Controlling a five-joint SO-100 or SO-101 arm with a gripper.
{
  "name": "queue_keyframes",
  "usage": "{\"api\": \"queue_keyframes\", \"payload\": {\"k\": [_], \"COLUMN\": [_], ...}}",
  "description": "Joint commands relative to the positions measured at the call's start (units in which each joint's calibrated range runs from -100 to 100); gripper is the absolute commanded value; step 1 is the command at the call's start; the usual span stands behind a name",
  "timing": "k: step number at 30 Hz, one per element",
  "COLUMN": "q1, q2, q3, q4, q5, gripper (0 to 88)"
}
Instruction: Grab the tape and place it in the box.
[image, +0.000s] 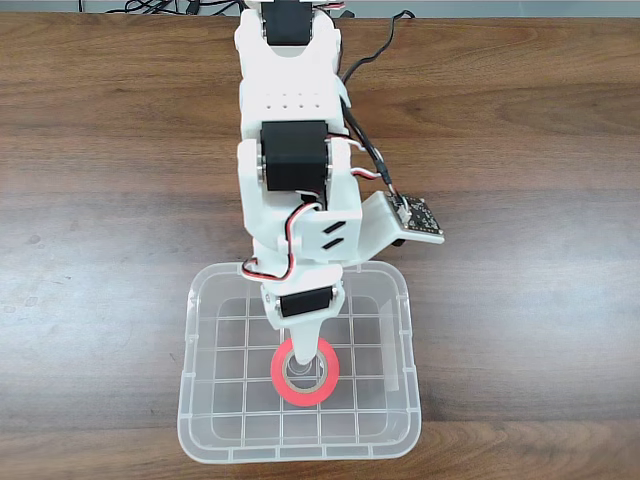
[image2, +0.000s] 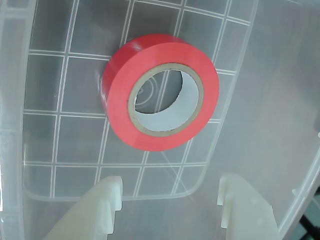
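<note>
The red-orange tape roll (image: 283, 388) lies flat on the grid bottom of the clear plastic box (image: 192, 400), in its near middle part in the fixed view. My gripper (image: 303, 358) reaches down into the box, and its white tip stands over the roll's core hole. In the wrist view the tape (image2: 120, 85) rests on the box floor (image2: 60, 115), ahead of the gripper (image2: 170, 187). Both white fingers (image2: 100, 205) are partly spread with nothing between them, so the gripper is partly open and the roll lies free of it.
The box stands on a brown wooden table (image: 520, 330) near its front edge. The white arm with black motors (image: 295, 150) stretches from the far edge over the box's back rim. A small camera board (image: 415, 215) and cables hang to the right of the arm in the fixed view.
</note>
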Motion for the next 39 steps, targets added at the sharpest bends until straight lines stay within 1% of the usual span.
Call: {"api": "queue_keyframes", "payload": {"k": [1,6,8,11,13,16,20,23,27,35,39], "q1": [0.6,1.2,1.4,1.4,1.4,1.3,1.5,1.6,1.6,0.9,0.8], "q2": [-2.8,-4.8,-7.1,-11.3,-14.2,-18.5,-25.2,-30.9,-42.0,-67.1,-77.6], "q3": [-4.5,-4.6,-4.6,-4.6,-4.5,-4.4,-3.2,1.3,15.2,51.9,72.3], "q4": [-0.1,2.9,4.3,7.0,9.4,13.6,13.7,13.7,13.7,13.0,4.1], "q5": [-0.1,-0.1,-0.2,-0.2,-0.3,-0.3,-1.3,-1.3,-1.4,-1.5,-1.1], "gripper": [18.5,18.1,14.0,4.4,2.1,1.4,1.3,1.3,1.3,1.3,1.3]}}
